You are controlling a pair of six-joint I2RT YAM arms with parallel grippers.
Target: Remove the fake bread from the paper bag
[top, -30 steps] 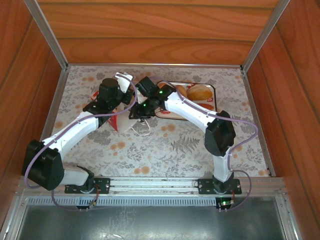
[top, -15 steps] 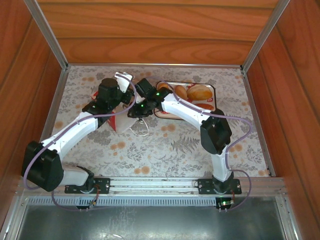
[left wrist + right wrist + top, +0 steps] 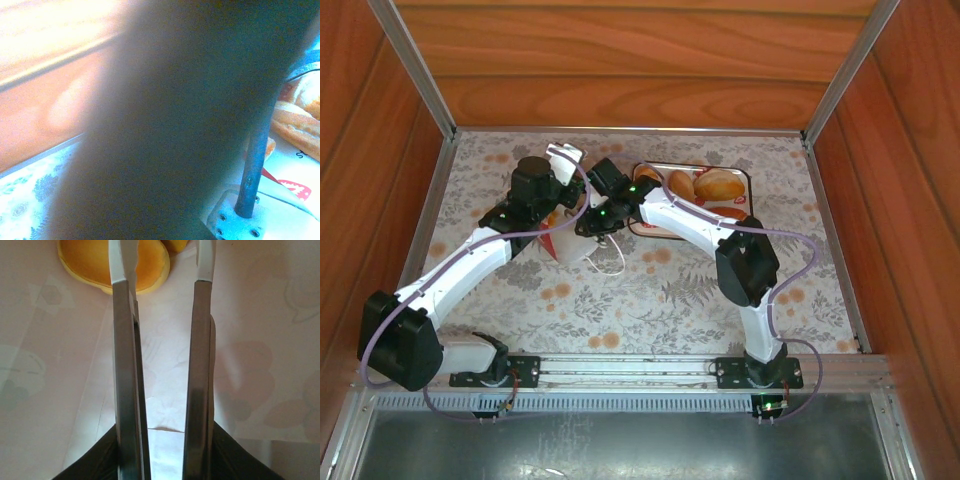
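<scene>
The flowered table spreads out ahead of my two bases. My right arm rises from its base, folds sharply at the elbow and runs left across the table. My left arm stretches forward and rightward in one long slant, so both wrists meet near the far middle.

The tray lies just right of them, with fake bread on it. The paper bag sits beneath and between my wrists.

My right gripper has its fingers spread and parallel, with nothing between them. A yellow-orange pastry lies at the tips. My left gripper is at the bag's far side. I cannot tell whether it is clamped, since something dark and close blurs its camera.
</scene>
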